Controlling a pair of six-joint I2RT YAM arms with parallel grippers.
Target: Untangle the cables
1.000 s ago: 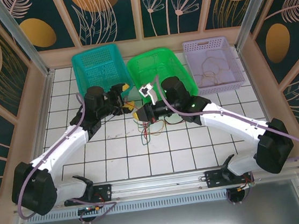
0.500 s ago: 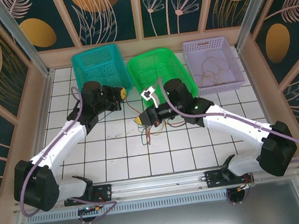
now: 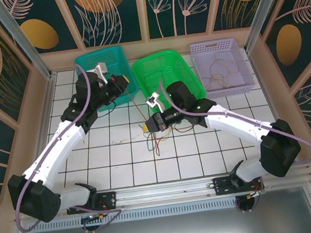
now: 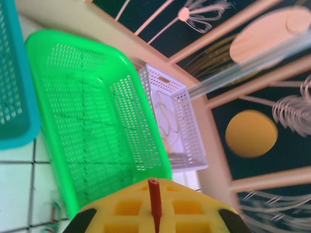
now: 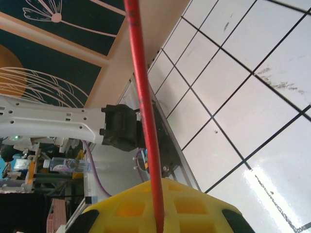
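Ok, both claws are pressed together on the same red cable (image 3: 138,108).

Left claw (image 3: 122,83) sits at the near right corner of the teal basket (image 3: 100,52). In the left wrist view its yellow pads (image 4: 121,211) pinch the red cable's end (image 4: 154,199), a short stub sticking up from between them.

Right claw (image 3: 148,126) is over the desk (image 3: 121,160), just in front of the green basket (image 3: 162,54). The right wrist view has the red cable (image 5: 143,97) coming straight out of the closed yellow pads (image 5: 194,208) and running up across the frame.

From the top, the red cable is a straight line between the two claws, off the desk.

The rest of the cables (image 3: 158,140) are a small loose tangle of red, green and dark strands on the white tiles, just near-side of the right claw. Can't tell which strand crosses which.

Lilac basket (image 3: 240,84) at far right holds a tan wire (image 3: 220,69), loosely looped, well apart from the tangle. It's also in the left wrist view (image 4: 167,121), beyond the green basket (image 4: 97,121).
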